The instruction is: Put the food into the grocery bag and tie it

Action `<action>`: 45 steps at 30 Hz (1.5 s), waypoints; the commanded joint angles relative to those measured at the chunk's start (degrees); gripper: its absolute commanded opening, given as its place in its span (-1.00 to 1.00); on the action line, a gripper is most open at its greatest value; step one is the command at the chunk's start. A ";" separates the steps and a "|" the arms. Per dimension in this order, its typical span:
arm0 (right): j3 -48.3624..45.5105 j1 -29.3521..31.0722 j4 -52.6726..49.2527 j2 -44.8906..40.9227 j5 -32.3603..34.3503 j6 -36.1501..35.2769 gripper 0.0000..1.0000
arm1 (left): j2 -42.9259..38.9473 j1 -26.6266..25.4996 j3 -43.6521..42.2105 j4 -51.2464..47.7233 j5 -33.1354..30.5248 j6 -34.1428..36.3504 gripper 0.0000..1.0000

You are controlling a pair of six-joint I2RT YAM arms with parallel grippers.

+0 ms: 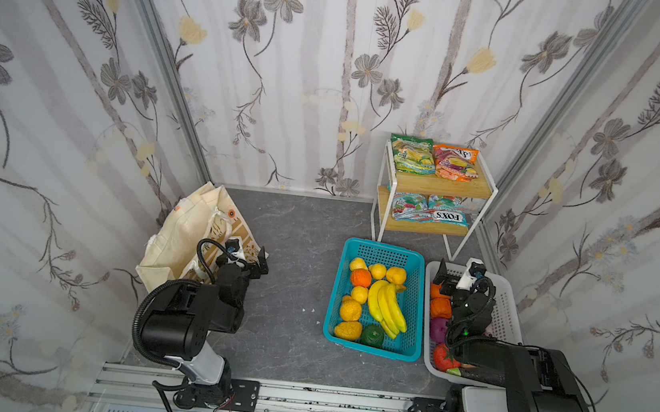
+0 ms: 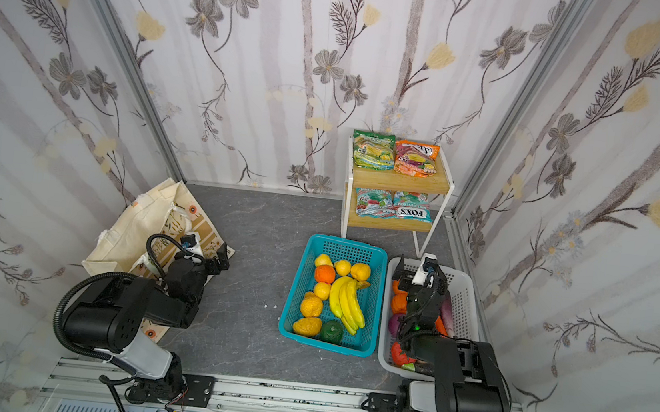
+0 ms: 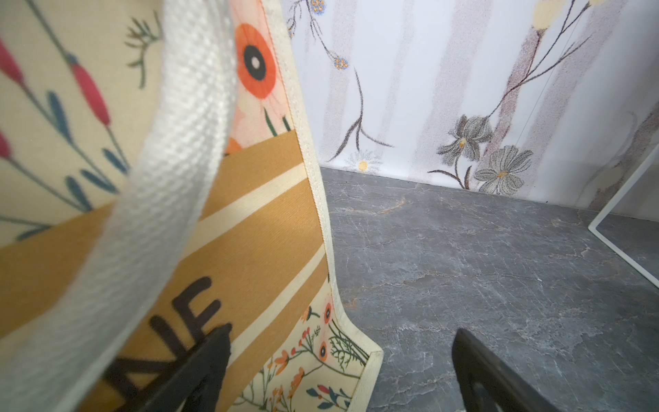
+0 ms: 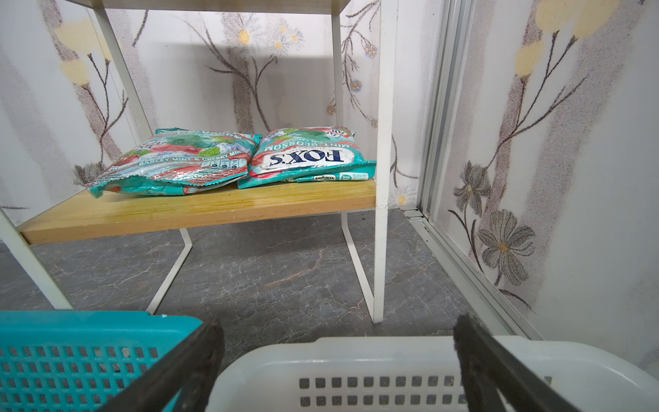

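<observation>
Task unstarted: my left gripper (image 1: 248,250) and right gripper (image 1: 458,269) stood fully open, empty. The grocery bag (image 1: 178,241) slumped, untied, at the bench's left edge; the food (image 1: 386,309) lay in the teal basket (image 1: 382,247), white basket (image 1: 511,314) and shelf (image 1: 443,185).

You have bright, even, diffuse light in both top views, with only soft shadows beneath the white-framed wooden shelf rack (image 1: 443,186). The silver aluminium corner rails (image 1: 158,51) splay outward at the edges, as a wide lens renders them. In the left wrist view the thick white woven rope handle (image 3: 171,178) is blurred from closeness, while the dark grey marbled tabletop (image 3: 499,267) is sharp. The glossy teal snack packets (image 4: 303,157) catch mild glare.
</observation>
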 commanded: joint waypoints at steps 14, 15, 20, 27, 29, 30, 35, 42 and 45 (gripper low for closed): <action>0.45 -0.05 -19.27 -25.33 0.50 4.77 0.99 | -23.95 -7.21 -4.38 -7.72 -6.58 1.66 1.00; 0.97 0.00 -22.30 -27.90 -0.20 6.93 0.99 | -24.88 -8.58 -3.79 -9.50 -6.52 1.90 1.00; 1.90 -0.22 -33.20 -38.78 -5.14 16.83 0.99 | -29.43 -16.55 1.80 -20.79 -5.89 -0.29 1.00; 5.98 0.54 -39.76 -44.75 -19.36 23.60 0.99 | -31.66 -27.87 23.06 -49.19 -8.39 -8.97 1.00; 9.63 2.67 -43.61 -43.11 -21.12 24.28 0.99 | -30.09 -28.13 33.78 -62.33 -10.22 -12.56 1.00; 11.58 4.32 -45.68 -42.06 -21.48 24.07 0.99 | -29.03 -28.14 39.29 -68.44 -10.84 -13.69 1.00; 17.45 16.31 -50.78 -37.70 -15.70 22.44 0.99 | -25.13 -27.88 59.29 -91.99 -15.79 -16.57 1.00; 24.58 31.90 -50.72 -28.24 -11.21 19.91 0.99 | -20.66 -16.94 72.70 -115.72 -21.25 -18.90 1.00; 25.96 36.00 -48.05 -24.06 -11.35 19.86 0.99 | -20.85 -9.72 71.32 -118.34 -20.90 -18.69 1.00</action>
